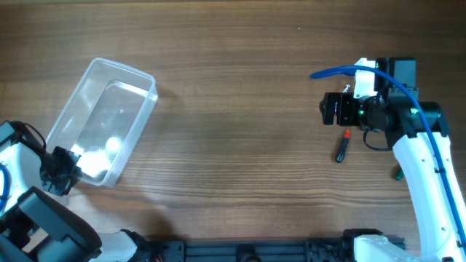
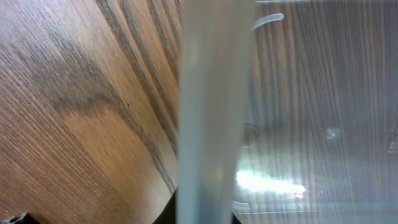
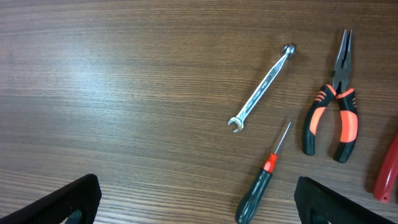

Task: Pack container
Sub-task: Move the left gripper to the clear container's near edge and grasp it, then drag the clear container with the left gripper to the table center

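The right gripper (image 3: 199, 208) was spread wide, its two black fingertips at the bottom corners of the right wrist view with a tool's dark handle on the board between them, holding nothing. Just out from it, at about 5 o'clock in that view, lay a screwdriver with a dark handle and a red collar (image 3: 263, 182). A slim silver metal open-ended wrench (image 3: 262, 86) lay at 1 o'clock. A pair of long-nosed pliers with black-and-orange grips (image 3: 332, 107) lay at 3 o'clock. A red-handled object (image 3: 388, 173) was cut off by the right edge, too little of it showing to name.

The left gripper (image 1: 64, 164) sat at the near corner of the clear rectangular plastic container (image 1: 102, 116). The container's thick rim ran straight up the middle of the left wrist view, and the fingers pinched it.

The container lay at 9 o'clock on the brown wooden table (image 1: 233, 73), well apart from the tools at 3 o'clock. No tool showed inside it, only glare. By my judgement the packing had not yet begun, and every tool remained to be carried across.

The count was one container, one screwdriver, one wrench, one pair of pliers, one red-handled object, one green-handled object and two grippers.
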Motion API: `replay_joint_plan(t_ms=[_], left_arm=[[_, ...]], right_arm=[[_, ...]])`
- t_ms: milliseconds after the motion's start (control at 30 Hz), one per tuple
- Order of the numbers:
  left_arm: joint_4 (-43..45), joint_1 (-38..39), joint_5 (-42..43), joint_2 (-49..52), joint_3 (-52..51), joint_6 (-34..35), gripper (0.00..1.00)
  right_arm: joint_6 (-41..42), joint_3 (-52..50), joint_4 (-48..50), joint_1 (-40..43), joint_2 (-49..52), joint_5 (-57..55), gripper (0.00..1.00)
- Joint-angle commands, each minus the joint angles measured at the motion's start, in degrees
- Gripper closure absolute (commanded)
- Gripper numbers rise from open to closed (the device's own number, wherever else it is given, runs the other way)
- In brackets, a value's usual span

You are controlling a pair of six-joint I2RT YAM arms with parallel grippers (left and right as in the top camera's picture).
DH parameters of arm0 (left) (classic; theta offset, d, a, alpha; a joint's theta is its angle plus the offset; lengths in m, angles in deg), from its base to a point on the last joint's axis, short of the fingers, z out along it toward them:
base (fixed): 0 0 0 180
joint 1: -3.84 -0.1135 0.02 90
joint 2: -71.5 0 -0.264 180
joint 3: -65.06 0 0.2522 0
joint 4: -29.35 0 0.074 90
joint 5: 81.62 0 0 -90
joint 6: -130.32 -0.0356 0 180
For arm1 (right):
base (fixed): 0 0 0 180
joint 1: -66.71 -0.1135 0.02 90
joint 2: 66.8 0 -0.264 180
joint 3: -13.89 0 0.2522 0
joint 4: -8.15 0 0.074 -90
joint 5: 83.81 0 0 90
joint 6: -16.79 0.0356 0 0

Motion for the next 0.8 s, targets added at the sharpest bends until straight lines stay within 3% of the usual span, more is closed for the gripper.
replay_joint_plan(t_ms=[0,233,433,767], left_arm=[[0.0,-0.2,-0.9,0.6,-0.3,0.5,0.96],[2.2,-0.1,6.9,-0.3,-0.3,0.2,0.96],[4.5,1.2,15.8,-3.9,-0.3,-4.0,0.96],[5.0,16.0,16.2,-12.1,2.4,-6.4,0.96]], right_arm=[[-0.5,1.4,0.6,-0.2,0.6,1.2,0.00],[0.3,1.4,1.9,-0.2,0.6,0.9,0.00],[8.7,1.7,3.2,-0.1,0.3,-10.9,0.00],[13.4,8.9,1.8,3.5,-0.7,-16.0,0.00]])
